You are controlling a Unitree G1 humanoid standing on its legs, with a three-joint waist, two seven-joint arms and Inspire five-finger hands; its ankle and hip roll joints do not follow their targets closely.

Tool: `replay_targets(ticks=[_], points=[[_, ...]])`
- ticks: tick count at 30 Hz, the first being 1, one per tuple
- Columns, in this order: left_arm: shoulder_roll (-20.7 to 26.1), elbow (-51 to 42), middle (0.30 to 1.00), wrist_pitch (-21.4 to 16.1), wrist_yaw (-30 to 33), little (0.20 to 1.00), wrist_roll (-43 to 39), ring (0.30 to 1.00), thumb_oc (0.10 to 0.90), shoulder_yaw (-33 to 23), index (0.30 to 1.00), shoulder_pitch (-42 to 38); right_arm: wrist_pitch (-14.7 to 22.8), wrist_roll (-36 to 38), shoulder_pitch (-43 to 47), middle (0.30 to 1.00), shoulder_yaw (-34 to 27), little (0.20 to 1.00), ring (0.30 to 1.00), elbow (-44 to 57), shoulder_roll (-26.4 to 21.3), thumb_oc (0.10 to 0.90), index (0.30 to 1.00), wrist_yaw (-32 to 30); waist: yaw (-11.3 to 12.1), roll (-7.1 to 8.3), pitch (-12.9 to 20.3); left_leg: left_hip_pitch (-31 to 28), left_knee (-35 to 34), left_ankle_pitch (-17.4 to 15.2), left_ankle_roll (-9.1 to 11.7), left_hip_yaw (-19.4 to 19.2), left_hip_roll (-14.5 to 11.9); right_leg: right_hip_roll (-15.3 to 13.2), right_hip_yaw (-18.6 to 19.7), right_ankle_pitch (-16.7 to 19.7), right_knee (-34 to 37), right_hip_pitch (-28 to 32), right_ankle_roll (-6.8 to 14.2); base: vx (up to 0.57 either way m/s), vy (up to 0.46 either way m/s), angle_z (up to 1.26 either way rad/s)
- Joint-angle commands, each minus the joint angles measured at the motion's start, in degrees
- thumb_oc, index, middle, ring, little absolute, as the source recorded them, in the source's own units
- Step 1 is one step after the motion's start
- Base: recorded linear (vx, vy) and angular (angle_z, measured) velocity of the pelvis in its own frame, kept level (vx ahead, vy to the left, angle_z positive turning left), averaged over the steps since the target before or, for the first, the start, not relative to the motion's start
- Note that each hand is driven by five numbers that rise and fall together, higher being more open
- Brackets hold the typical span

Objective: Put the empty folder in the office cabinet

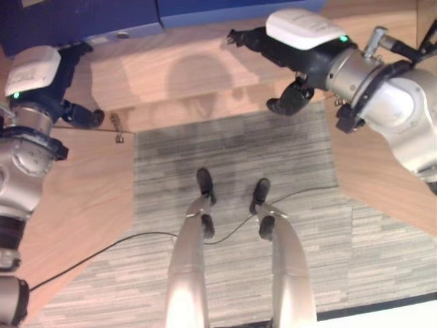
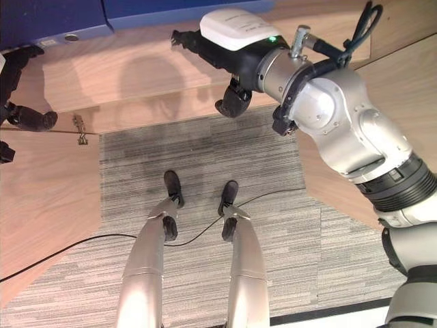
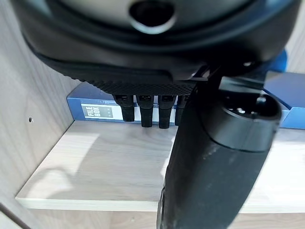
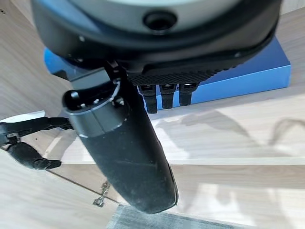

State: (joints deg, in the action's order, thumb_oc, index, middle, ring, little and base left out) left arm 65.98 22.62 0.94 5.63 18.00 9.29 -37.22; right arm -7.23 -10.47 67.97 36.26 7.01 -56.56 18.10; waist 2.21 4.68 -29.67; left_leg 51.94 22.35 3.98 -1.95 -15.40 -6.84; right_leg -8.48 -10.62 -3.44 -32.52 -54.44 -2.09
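Pale wood shelf point(image 4: 228, 138) below both hands; blue folder point(image 4: 248, 78) flat on it, just past right hand point(image 4: 164, 93) fingertips.

Soft, even indoor light fills the scene, bright enough that the pale wooden shelf point(image 1: 205, 75) reads warm and clear. Blurred, diffuse shadows lie on the shelf board, with a rounded dark patch near its middle, and a fainter grey patch falls on the carpet point(image 1: 232, 157) just in front of it. A mild sheen shows on the white cover of the right hand point(image 2: 232, 61). In both wrist views the near dark bulk of the hand is out of focus, while the blue folder point(image 4: 238, 78) behind stays fairly sharp. Soft shadows cross the shelf there too.
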Motion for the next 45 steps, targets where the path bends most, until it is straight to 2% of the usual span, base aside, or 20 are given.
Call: replay_targets(ticks=[1, 2, 3, 5, 12, 16, 17, 19, 25, 29, 30, 32, 33, 36, 38, 39, 40, 41, 42, 45], points=[[-0.69, 6.01, 0.9, 7.02, 11.92, 0.9, -1.22, 0.9, 0.8, -11.46, 0.9, -4.52, 3.41, 0.87, -6.03, 0.9, -3.37, 0.9, 0.9, 5.74, 3.67, 0.8, 0.9, -0.45, -1.74, 1.95, 7.33, -7.14, -3.15, -10.56, 0.63, 4.51, 3.3, -0.97, -2.78, -1.27, 10.02, 8.86, 5.6, 0.05, -0.072, -0.04], [-4.08, 0.03, 0.9, 5.32, 11.86, 0.9, -0.46, 0.9, 0.8, -16.54, 0.9, 4.84, 3.13, -0.75, -8.7, 0.9, -4.88, 0.9, 0.9, 5.04, 3.61, 0.8, 0.9, 0.23, -0.69, 2.02, 8.33, -9.87, -6.24, -9.44, 1.17, 4.52, 3.95, -0.77, -3.01, -0.39, 13.15, 11.62, 6.12, 0.04, -0.055, -0.08], [-4.08, 0.03, 0.9, 5.32, 11.86, 0.9, -0.46, 0.9, 0.8, -16.54, 0.9, 4.84, 3.13, -0.75, -8.7, 0.9, -4.88, 0.9, 0.9, 5.04, 3.61, 0.8, 0.9, 0.23, -0.69, 2.02, 8.33, -9.87, -6.24, -9.44, 1.17, 4.52, 3.95, -0.77, -3.01, -0.39, 13.15, 11.62, 6.12, 0.07, -0.068, -0.08], [-9.23, -7.56, 0.9, 2.93, 9.68, 0.9, 1.84, 0.9, 0.8, -21.47, 0.9, 17.97, 3.18, -1.67, -10.47, 0.9, -5.45, 0.9, 0.9, 4.79, 3.52, 0.8, 0.9, 1.06, -0.15, 1.77, 10.11, -14.5, -10.96, -7.59, 2.03, 4.42, 4.83, -0.23, -3.36, 1.01, 17.93, 16.31, 6.66, 0.06, -0.05, 0.02], [-13.15, -14.88, 0.9, -1.43, 5.05, 0.9, 4.54, 0.9, 0.8, -22.2, 0.9, 32.06, 3.89, -1.12, -12.95, 0.9, -3.44, 0.9, 0.9, 3.99, 2.39, 0.8, 0.9, 2.45, 0.83, 1.5, 12.24, -21.93, -16.45, -4.95, 3.24, 4.49, 4.96, 1.15, -4.49, 2.99, 25.23, 24.91, 7.25, 0.06, -0.047, -0.02], [-15.32, -16.42, 0.9, -2.82, 2.73, 0.9, 3.51, 0.9, 0.8, -20.93, 0.9, 37.34, 4.12, -0.4, -17.07, 0.9, -3.1, 0.9, 0.9, 3.01, 1.74, 0.8, 0.9, 3.1, 1.62, 1.45, 13.34, -27.01, -19.67, -3.14, 3.97, 4.45, 4.56, 2.17, -5.32, 3.92, 29.58, 30.72, 7.43, 0.06, -0.08, 0.09], [-16.17, -17.4, 0.9, -3.26, 1.62, 0.9, 3.63, 0.9, 0.8, -20.11, 0.9, 38.88, 4.05, -0.5, -19.47, 0.9, -3.05, 0.9, 0.9, 1.77, 2.54, 0.8, 0.9, 3.3, 1.92, 1.39, 13.45, -28.18, -20.08, -1.77, 3.95, 3.46, 4.25, 2.34, -6.61, 4.86, 30.82, 32.33, 7.11, 0.0, -0.117, 0.03], [-18.14, -19.5, 0.9, -3.92, -0.51, 0.9, 2.84, 0.9, 0.8, -18.54, 0.9, 41.65, 3.97, -0.53, -22.98, 0.9, -2.86, 0.9, 0.9, -0.14, 4.47, 0.8, 0.9, 3.77, 2.42, 1.34, 14.17, -31.29, -21.1, -1.55, 4.24, 3.67, 3.71, 3.17, -6.97, 5.2, 33.22, 35.89, 7.22, 0.06, -0.109, 0.09], [-20.99, -25.81, 0.9, -5.45, -6.62, 0.9, -1.38, 0.9, 0.8, -16.28, 0.9, 47.38, 3.35, 0.19, -28.5, 0.9, -1.93, 0.9, 0.9, -5.49, 8.72, 0.8, 0.9, 4.84, 3.68, 1.0, 14.88, -35.89, -22.08, -1.64, 4.6, 3.85, 2.84, 4.33, -7.26, 5.24, 35.51, 40.75, 7.17, 0.05, -0.072, 0.01], [-23.18, -30.06, 0.9, -7.09, -12.59, 0.9, -8.95, 0.9, 0.8, -11.98, 0.9, 50.34, 3.14, 1.07, -32.69, 0.9, -0.57, 0.9, 0.9, -12.05, 12.47, 0.8, 0.9, 5.26, 4.39, 0.62, 15.45, -38.8, -21.68, -2.17, 4.83, 4.09, 2.01, 5.16, -7.63, 4.46, 35.97, 43.94, 6.86, 0.05, -0.066, 0.02], [-23.56, -32.3, 0.9, -7.54, -15.22, 0.9, -12.49, 0.9, 0.8, -9.25, 0.9, 51.47, 3.27, 2.14, -34.64, 0.9, -0.3, 0.9, 0.9, -15.54, 14.22, 0.8, 0.9, 5.09, 4.52, 0.41, 15.92, -40.3, -21.4, -2.46, 4.95, 4.14, 1.44, 5.68, -7.68, 3.88, 36.1, 45.5, 6.7, 0.06, -0.058, -0.03], [-23.85, -32.53, 0.9, -7.54, -15.96, 0.9, -14.26, 0.9, 0.8, -7.83, 0.9, 51.52, 3.34, 2.7, -35.52, 0.9, -0.04, 0.9, 0.9, -17.66, 15.09, 0.8, 0.9, 4.74, 4.47, 0.36, 16.12, -41.04, -21.38, -2.51, 5.03, 4.16, 1.27, 5.89, -7.69, 3.65, 36.26, 46.31, 6.61, 0.05, -0.064, 0.01], [-24.09, -33.25, 0.9, -8.12, -18.41, 0.9, -19.67, 0.9, 0.8, -3.15, 0.9, 50.87, 4.11, 4.8, -38.8, 0.9, 0.19, 0.9, 0.9, -25.02, 18.43, 0.8, 0.9, 2.71, 4.28, 0.24, 16.78, -42.94, -21.09, -2.64, 5.27, 4.15, 0.77, 6.55, -7.76, 3.14, 36.46, 48.19, 6.47, 0.05, -0.069, 0.0], [-24.19, -31.34, 0.9, -7.7, -18.67, 0.9, -21.37, 0.9, 0.8, -1.25, 0.9, 49.97, 4.41, 5.55, -40.58, 0.9, -0.61, 0.9, 0.9, -28.79, 19.92, 0.8, 0.9, 1.16, 3.89, 0.52, 17.43, -43.0, -19.58, -3.09, 5.52, 4.18, 0.46, 6.72, -7.65, 3.03, 36.84, 49.12, 6.47, 0.03, -0.034, 0.06], [-25.22, -28.25, 0.9, -7.67, -18.37, 0.9, -23.05, 0.9, 0.8, 0.13, 0.9, 48.68, 4.28, 6.32, -42.61, 0.9, -2.03, 0.9, 0.9, -30.35, 21.02, 0.8, 0.9, -0.6, 3.37, 1.02, 17.42, -42.92, -14.88, -6.18, 5.26, 4.28, 0.53, 6.73, -7.15, 2.78, 36.84, 49.78, 6.15, -0.04, -0.015, 0.0], [-27.65, -23.31, 0.9, -6.97, -17.81, 0.9, -24.13, 0.9, 0.8, 2.2, 0.9, 47.34, 4.79, 8.03, -44.94, 0.9, -3.64, 0.9, 0.9, -33.66, 22.93, 0.8, 0.9, -2.97, 2.72, 1.48, 17.82, -43.82, -9.81, -8.36, 4.69, 4.91, 0.76, 6.14, -7.16, 2.78, 36.7, 49.99, 5.85, -0.05, 0.016, -0.05], [-27.68, -23.0, 0.9, -7.14, -17.72, 0.9, -24.1, 0.9, 0.8, 2.48, 0.9, 47.08, 4.89, 8.02, -44.99, 0.9, -3.71, 0.9, 0.9, -33.76, 22.91, 0.8, 0.9, -3.03, 2.81, 1.36, 17.8, -43.63, -9.35, -8.64, 4.7, 4.99, 0.65, 6.22, -7.21, 2.76, 36.71, 50.04, 5.85, -0.03, 0.038, -0.06], [-29.33, -19.17, 0.9, -6.69, -17.38, 0.9, -24.06, 0.9, 0.8, 4.17, 0.9, 45.84, 5.11, 8.7, -46.62, 0.9, -4.93, 0.9, 0.9, -35.83, 24.12, 0.8, 0.9, -4.45, 2.16, 1.45, 18.49, -44.5, -7.21, -9.2, 4.56, 5.8, 0.96, 6.2, -7.28, 2.77, 36.76, 50.31, 5.82, 0.02, 0.082, -0.09], [-32.41, -11.45, 0.9, -5.85, -16.7, 0.9, -23.71, 0.9, 0.8, 5.95, 0.9, 44.84, 5.18, 10.21, -50.53, 0.9, -7.76, 0.9, 0.9, -39.62, 26.61, 0.8, 0.9, -6.6, 0.49, 1.05, 20.3, -46.88, -6.66, -9.52, 4.43, 7.02, 1.73, 6.58, -6.91, 2.96, 36.9, 50.46, 6.04, 0.05, 0.121, -0.06], [-37.3, -0.31, 0.9, -5.14, -15.1, 0.9, -21.4, 0.9, 0.8, 8.33, 0.9, 43.11, 5.72, 11.48, -54.17, 0.9, -10.83, 0.9, 0.9, -44.43, 28.84, 0.8, 0.9, -9.34, -0.98, 0.35, 22.61, -49.91, -9.75, -10.94, 3.99, 8.33, 3.38, 7.02, -5.97, 3.29, 37.22, 50.34, 6.56, 0.04, 0.123, -0.16]])
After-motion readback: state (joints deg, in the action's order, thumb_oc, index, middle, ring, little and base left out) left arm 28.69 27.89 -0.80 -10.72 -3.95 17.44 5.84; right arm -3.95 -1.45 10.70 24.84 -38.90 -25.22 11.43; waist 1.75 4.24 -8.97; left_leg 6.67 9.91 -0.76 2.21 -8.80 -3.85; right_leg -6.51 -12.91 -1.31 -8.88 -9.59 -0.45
